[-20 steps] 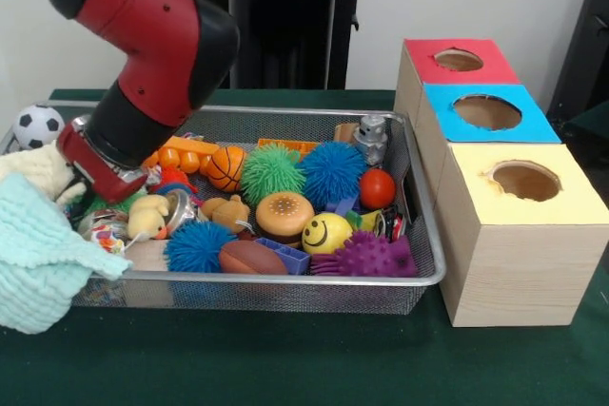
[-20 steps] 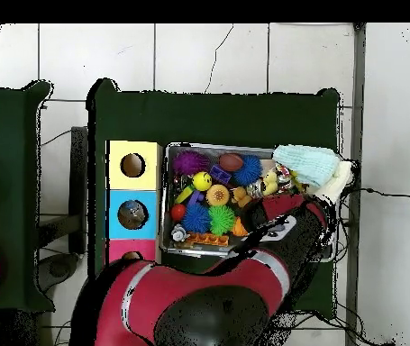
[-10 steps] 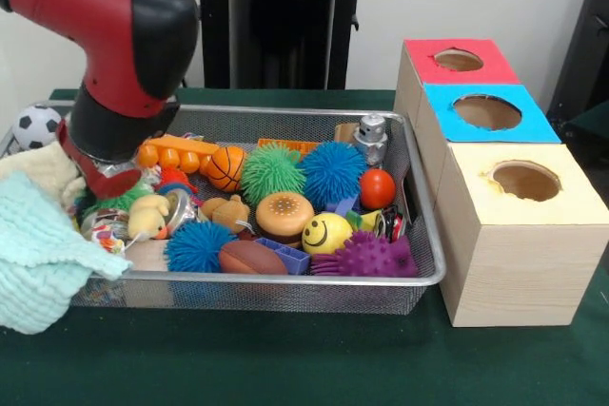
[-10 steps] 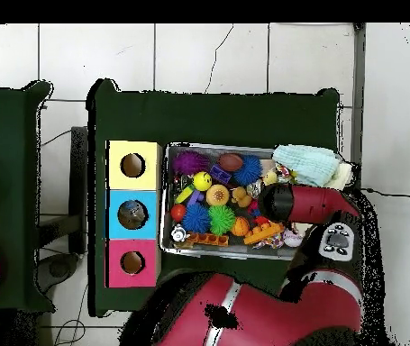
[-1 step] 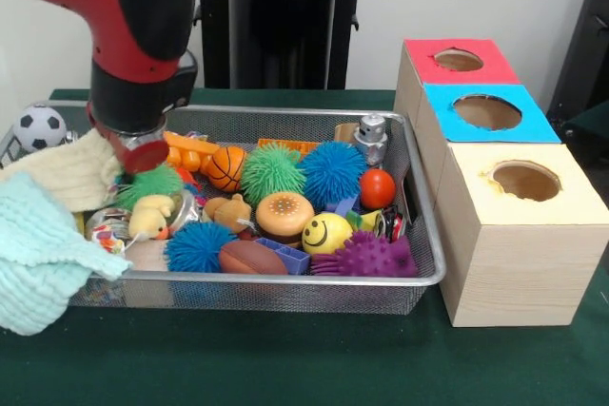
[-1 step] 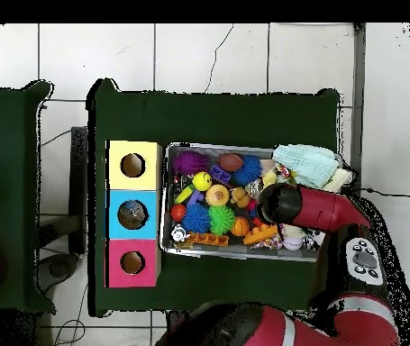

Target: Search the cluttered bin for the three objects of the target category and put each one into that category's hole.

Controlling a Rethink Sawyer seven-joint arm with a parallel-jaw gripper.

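Hovering over the left end of the mesh bin (image 5: 419, 278), beside the pale cloths (image 5: 43, 225), probably searching the clutter. Gripper (image 5: 143, 152) state impossible to tell. Target category unclear; toys lying inside the bin, holed boxes (image 5: 504, 225) standing just right.

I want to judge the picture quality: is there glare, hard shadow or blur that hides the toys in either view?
Front view: even, soft light, no strong glare; the toys in the mesh bin read clearly, but the red arm hides part of the rear rim. Overhead view: the toys are small but can still be told apart, and the arm covers the bin's right end.
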